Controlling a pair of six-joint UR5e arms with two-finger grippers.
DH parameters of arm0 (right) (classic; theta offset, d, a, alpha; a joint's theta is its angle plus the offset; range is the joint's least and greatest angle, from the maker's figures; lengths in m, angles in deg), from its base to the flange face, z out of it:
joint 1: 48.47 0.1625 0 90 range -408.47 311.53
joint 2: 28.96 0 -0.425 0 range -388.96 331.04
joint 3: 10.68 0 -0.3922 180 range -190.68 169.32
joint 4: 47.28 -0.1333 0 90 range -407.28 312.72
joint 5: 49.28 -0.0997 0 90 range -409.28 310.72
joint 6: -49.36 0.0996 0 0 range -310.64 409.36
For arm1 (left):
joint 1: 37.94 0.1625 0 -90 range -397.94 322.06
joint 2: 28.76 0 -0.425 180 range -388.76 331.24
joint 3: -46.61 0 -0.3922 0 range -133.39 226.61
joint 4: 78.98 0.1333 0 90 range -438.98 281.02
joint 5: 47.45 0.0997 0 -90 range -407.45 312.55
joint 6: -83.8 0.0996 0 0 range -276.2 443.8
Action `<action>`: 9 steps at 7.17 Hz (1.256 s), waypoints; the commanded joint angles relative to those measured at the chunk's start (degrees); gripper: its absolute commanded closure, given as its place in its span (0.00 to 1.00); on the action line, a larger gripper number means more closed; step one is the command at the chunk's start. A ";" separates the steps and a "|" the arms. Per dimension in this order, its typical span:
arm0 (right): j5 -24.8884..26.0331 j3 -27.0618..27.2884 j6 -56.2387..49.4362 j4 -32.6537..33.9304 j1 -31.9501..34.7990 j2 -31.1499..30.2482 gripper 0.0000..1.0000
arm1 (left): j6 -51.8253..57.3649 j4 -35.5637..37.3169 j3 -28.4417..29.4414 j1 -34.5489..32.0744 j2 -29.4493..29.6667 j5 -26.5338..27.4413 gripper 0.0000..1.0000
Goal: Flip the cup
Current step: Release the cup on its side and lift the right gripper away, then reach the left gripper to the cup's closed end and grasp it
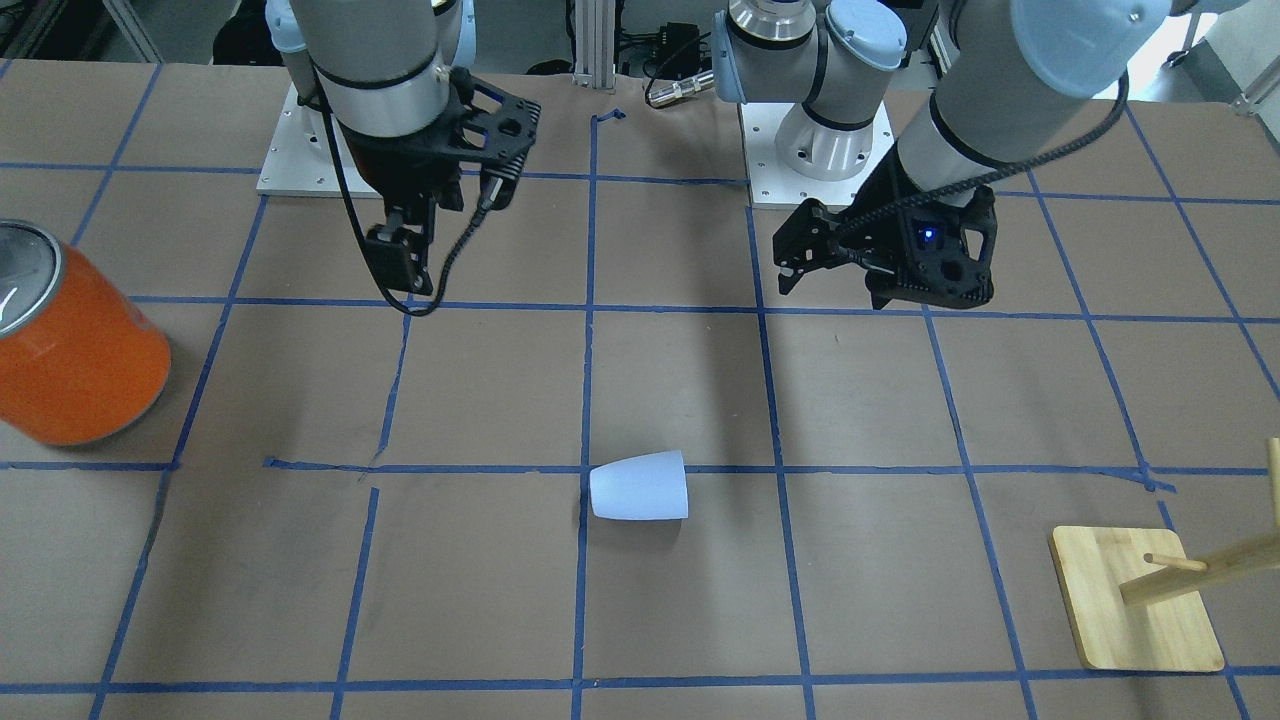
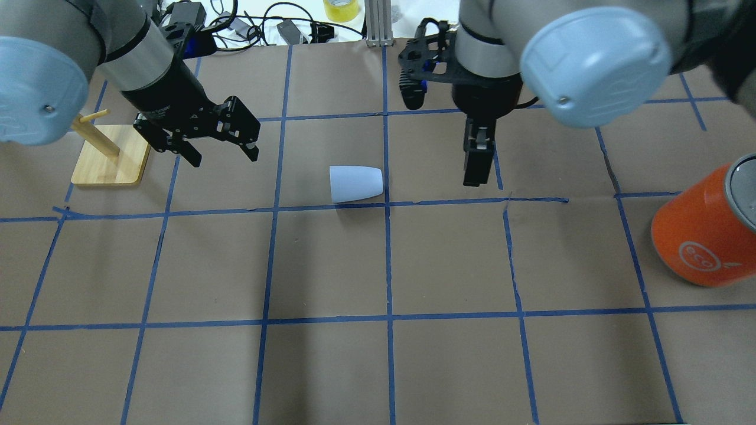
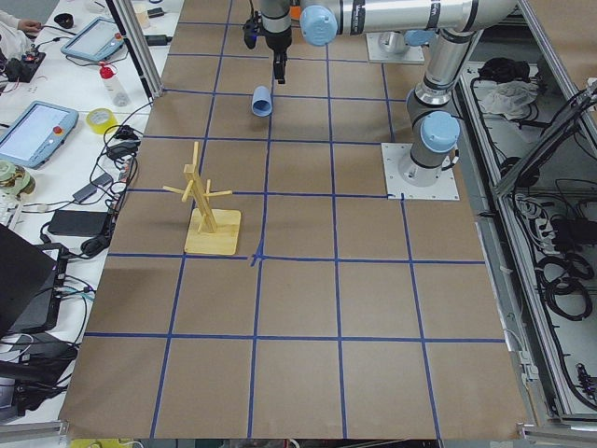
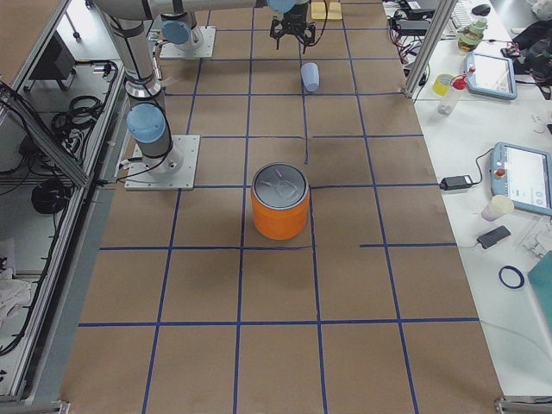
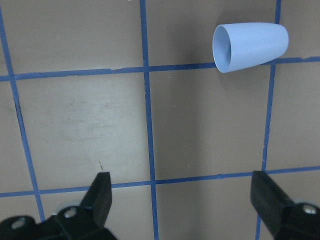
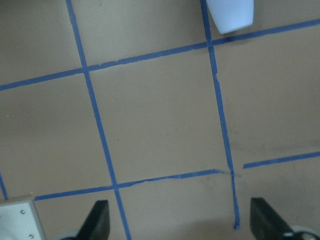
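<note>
The pale lavender-blue cup (image 2: pixel 356 183) lies on its side on the brown table, near a blue tape crossing. Its open mouth points toward my left gripper and its base toward my right. It also shows in the front view (image 1: pixel 640 486), the left wrist view (image 5: pixel 250 46) and, at the top edge, the right wrist view (image 6: pixel 231 15). My left gripper (image 2: pixel 224 154) hovers open and empty to the cup's left, its fingers (image 5: pixel 100 192) wide apart. My right gripper (image 2: pixel 475 171) hangs open and empty to the cup's right, with its fingers (image 6: pixel 97 220) apart.
A large orange metal-topped can (image 2: pixel 703 236) stands at the table's right side, also seen in the front view (image 1: pixel 75 340). A wooden peg stand (image 2: pixel 112 162) on a square base sits to the left of my left gripper. Cables and a tape roll lie past the far edge.
</note>
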 commanded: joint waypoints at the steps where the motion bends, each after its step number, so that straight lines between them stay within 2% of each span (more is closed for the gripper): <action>1: -0.01 0.44 5.27 -4.08 -6.83 -4.92 0.00 | 2.33 6.71 -7.13 3.38 2.20 -14.13 0.00; 2: -0.18 0.70 9.57 -3.47 -8.60 -4.75 0.01 | 2.16 14.51 -9.87 3.47 4.73 -18.11 0.00; 3: -0.44 0.36 23.10 -2.85 -8.71 -5.18 0.00 | 2.34 16.94 -11.03 3.47 7.98 -25.63 0.00; 4: -0.71 -0.26 38.99 -1.72 -8.71 -5.53 0.00 | 2.43 19.05 -11.04 3.47 11.23 -28.49 0.00; 5: -0.54 -0.52 51.15 0.73 -8.62 -5.62 0.00 | 3.21 23.51 -11.39 3.47 14.48 -28.61 0.00; 7: -0.36 -2.45 63.35 1.02 -8.62 -5.36 0.00 | 3.22 28.37 -11.65 3.47 18.89 -29.65 0.00; 8: 0.34 -2.46 71.58 1.80 -8.62 -5.36 0.00 | 3.39 29.78 -11.65 3.47 20.91 -35.49 0.00; 9: 0.61 -1.85 75.23 3.29 -8.62 -5.45 0.00 | 3.39 31.88 -11.57 3.47 23.02 -36.77 0.00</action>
